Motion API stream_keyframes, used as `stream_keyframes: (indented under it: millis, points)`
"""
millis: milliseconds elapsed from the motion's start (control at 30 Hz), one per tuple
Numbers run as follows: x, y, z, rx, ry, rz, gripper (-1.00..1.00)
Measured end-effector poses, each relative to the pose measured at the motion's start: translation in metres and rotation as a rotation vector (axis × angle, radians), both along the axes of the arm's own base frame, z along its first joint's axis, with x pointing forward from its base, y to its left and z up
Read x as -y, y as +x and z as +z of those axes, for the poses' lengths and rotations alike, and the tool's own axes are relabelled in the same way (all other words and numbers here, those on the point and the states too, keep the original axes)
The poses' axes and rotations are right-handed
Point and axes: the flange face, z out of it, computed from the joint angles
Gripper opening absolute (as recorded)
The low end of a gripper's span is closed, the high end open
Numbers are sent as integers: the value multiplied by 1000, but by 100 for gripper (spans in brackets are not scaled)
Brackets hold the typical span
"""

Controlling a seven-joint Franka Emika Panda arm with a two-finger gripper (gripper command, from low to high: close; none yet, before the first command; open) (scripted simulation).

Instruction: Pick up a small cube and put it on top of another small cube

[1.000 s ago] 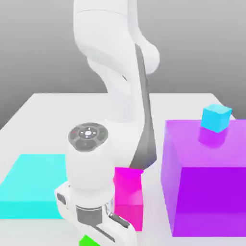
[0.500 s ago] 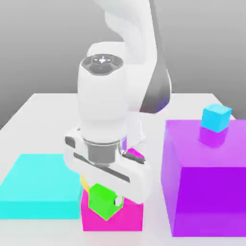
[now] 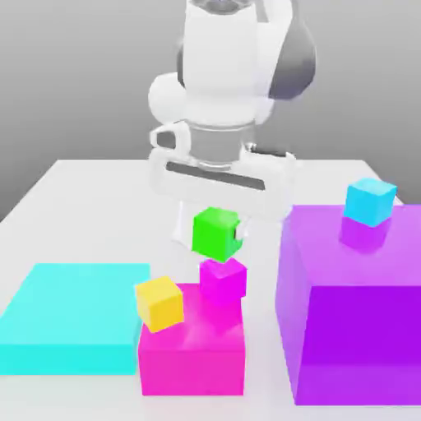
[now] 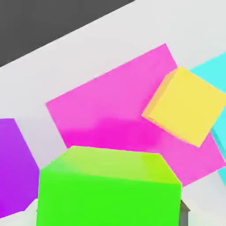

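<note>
My gripper [image 3: 217, 233] is shut on the small bright green cube [image 3: 214, 232] and holds it in the air. Directly below the green cube sits the small magenta-pink cube [image 3: 223, 279], resting on the far part of a larger magenta block [image 3: 193, 355]. The gap between the two small cubes is very slight; I cannot tell if they touch. In the hand view the green cube [image 4: 108, 190] sits close to the camera and hides the small magenta-pink cube, with the magenta block [image 4: 110, 114] under it.
A small yellow cube [image 3: 159, 303] [image 4: 185, 106] lies on the magenta block beside the magenta-pink cube. A flat cyan slab [image 3: 70, 316] lies at the exterior view's left. A tall purple block [image 3: 353, 329] at the right carries a small cyan cube [image 3: 369, 201].
The arm has risen and moved back from the table's front, carrying the green cube from low beside the magenta block to above the small magenta-pink cube.
</note>
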Motion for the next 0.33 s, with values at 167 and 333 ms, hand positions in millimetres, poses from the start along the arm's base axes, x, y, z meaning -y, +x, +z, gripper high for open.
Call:
stream_keyframes:
  millis: [167,333]
  points:
    - [-3,-9,-39,1,4,13,-100]
    - [-3,-11,-59,1,3,13,100]
